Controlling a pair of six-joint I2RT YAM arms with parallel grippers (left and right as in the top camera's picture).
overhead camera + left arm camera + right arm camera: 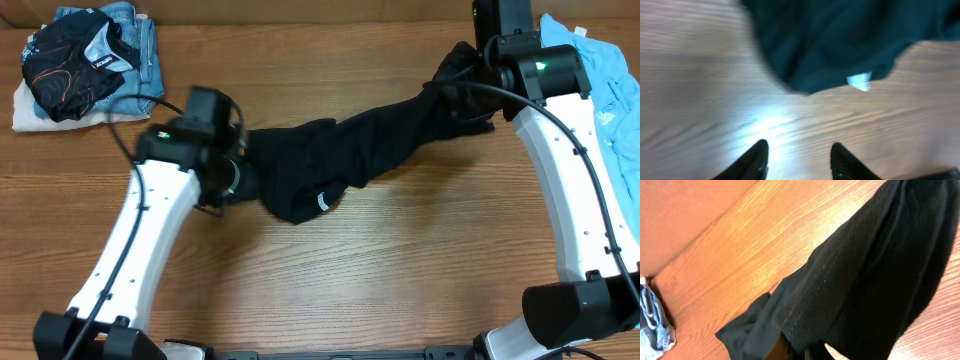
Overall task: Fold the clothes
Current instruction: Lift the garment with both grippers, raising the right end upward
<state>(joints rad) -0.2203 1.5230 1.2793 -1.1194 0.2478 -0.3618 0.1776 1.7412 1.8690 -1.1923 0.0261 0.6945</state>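
A black T-shirt [370, 150] lies stretched in a long band across the table, its white neck label [322, 200] near the lower left end. My right gripper [468, 78] is shut on the shirt's upper right end; in the right wrist view the bunched black T-shirt [865, 270] covers the gripper [810, 352]. My left gripper [240, 178] sits just left of the shirt's other end. Seen from the left wrist, that gripper [799, 156] is open over bare wood, with the black T-shirt [840, 40] and label [860, 81] just ahead. A light blue T-shirt [605, 95] lies at the right edge.
A pile of folded garments [85, 65], jeans with a black-and-orange piece on top, sits at the back left corner. A cable runs along the left arm. Wood table [400, 280] shows in front of the shirt.
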